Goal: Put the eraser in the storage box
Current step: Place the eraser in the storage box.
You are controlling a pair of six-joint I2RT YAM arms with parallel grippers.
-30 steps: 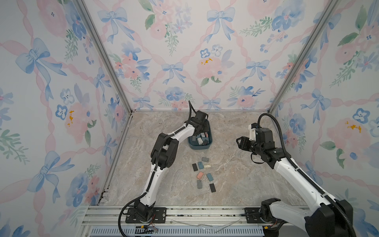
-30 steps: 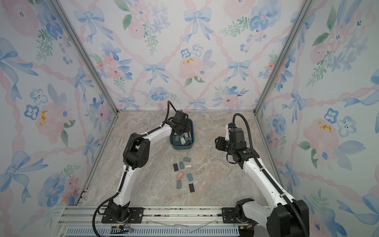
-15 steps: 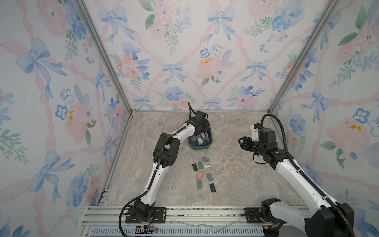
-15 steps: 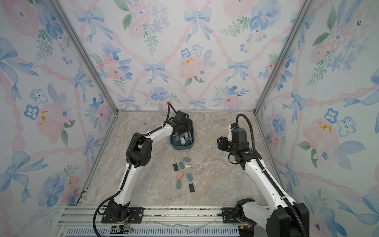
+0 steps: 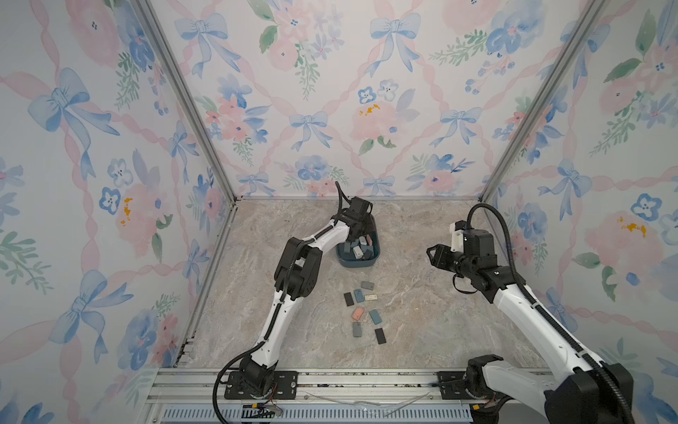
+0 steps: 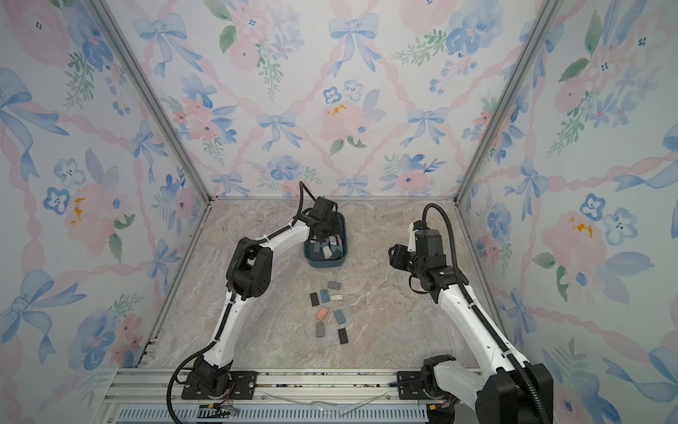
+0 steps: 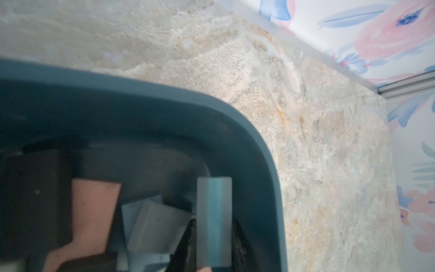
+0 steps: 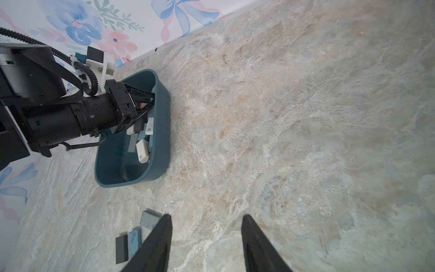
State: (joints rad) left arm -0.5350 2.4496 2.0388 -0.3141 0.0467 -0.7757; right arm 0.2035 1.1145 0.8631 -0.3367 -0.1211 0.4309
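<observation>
Eraser [image 7: 214, 226] between left fingers [image 7: 240, 242], inside storage box [image 7: 259, 146]

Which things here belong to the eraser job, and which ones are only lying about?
Job: storage box; blue eraser in left gripper; loose erasers on the table.
Not in the job: front rail; flowered walls; right gripper, open and empty.

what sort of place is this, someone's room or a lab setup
Probably a lab robot cell, not a room: two robot arms bolted to an aluminium rail, wallpapered panels in metal framing, a marble-look tabletop.
</observation>
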